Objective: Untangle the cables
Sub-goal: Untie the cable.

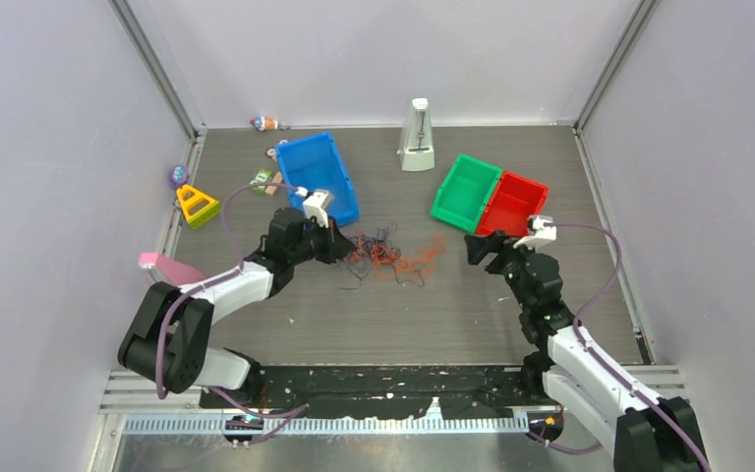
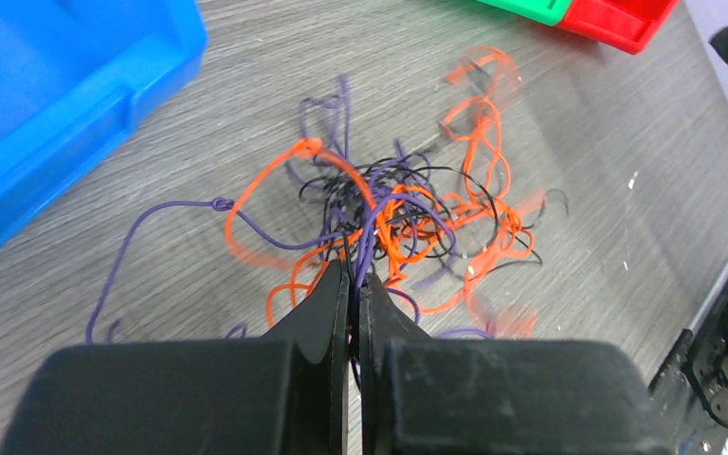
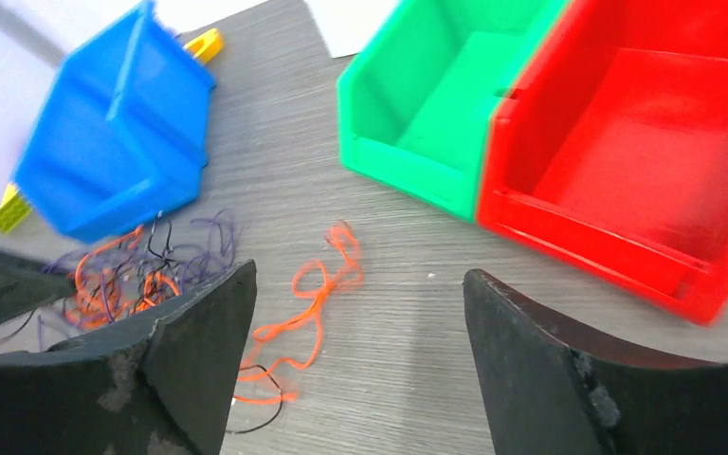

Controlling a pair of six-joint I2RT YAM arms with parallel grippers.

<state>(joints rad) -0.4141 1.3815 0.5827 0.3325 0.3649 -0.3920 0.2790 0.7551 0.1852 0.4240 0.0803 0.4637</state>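
The cables [image 1: 390, 256] are a knotted clump of thin orange, purple and black strands in the middle of the table. In the left wrist view the cables [image 2: 393, 204] spread in loops ahead of my left gripper [image 2: 354, 275], whose jaws are shut on purple and black strands at the clump's near edge. My left gripper [image 1: 344, 244] sits at the clump's left side. My right gripper [image 1: 477, 246] is open and empty, right of the clump. In the right wrist view my right gripper [image 3: 360, 284] has an orange loop [image 3: 318, 284] of the cables ahead of it.
A blue bin [image 1: 317, 177] stands behind the left gripper. A green bin [image 1: 466, 192] and a red bin [image 1: 513, 204] stand side by side behind the right gripper. A white metronome-like object [image 1: 417, 136] stands at the back. A yellow triangle toy [image 1: 197, 205] lies at the left.
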